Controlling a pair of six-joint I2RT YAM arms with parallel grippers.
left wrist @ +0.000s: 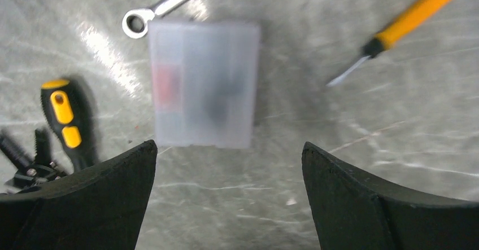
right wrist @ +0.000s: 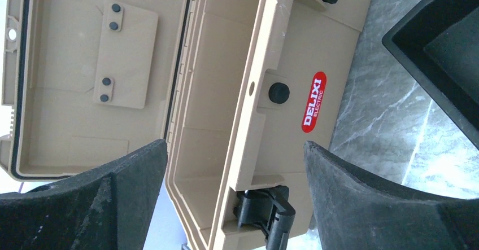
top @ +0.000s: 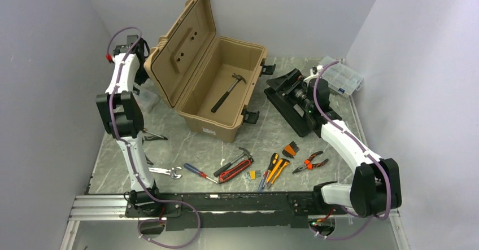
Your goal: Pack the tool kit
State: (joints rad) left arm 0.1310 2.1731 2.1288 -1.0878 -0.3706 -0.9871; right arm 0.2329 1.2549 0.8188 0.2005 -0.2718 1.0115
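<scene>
The tan toolbox [top: 223, 89] stands open at the table's centre, lid raised to the left, with one hammer [top: 227, 92] inside. The right wrist view shows its front wall [right wrist: 282, 52], red label [right wrist: 313, 101] and a black latch [right wrist: 262, 207]. The black insert tray [top: 287, 112] lies on the table right of the box. My right gripper [top: 295, 89] hovers over the tray, open and empty, facing the box front [right wrist: 234, 159]. My left gripper [top: 139, 79] is open and empty left of the box, above a small translucent case [left wrist: 203, 83].
Loose tools lie along the near table: adjustable wrench [top: 166, 171], red-blue screwdriver [top: 197, 172], hammer [top: 237, 158], red knife [top: 234, 171], yellow knives [top: 274, 168], hex keys [top: 290, 148], pliers [top: 310, 161]. A clear organiser [top: 342, 76] sits far right. A ring spanner [left wrist: 164, 4] and yellow screwdriver [left wrist: 404, 24] lie by the translucent case.
</scene>
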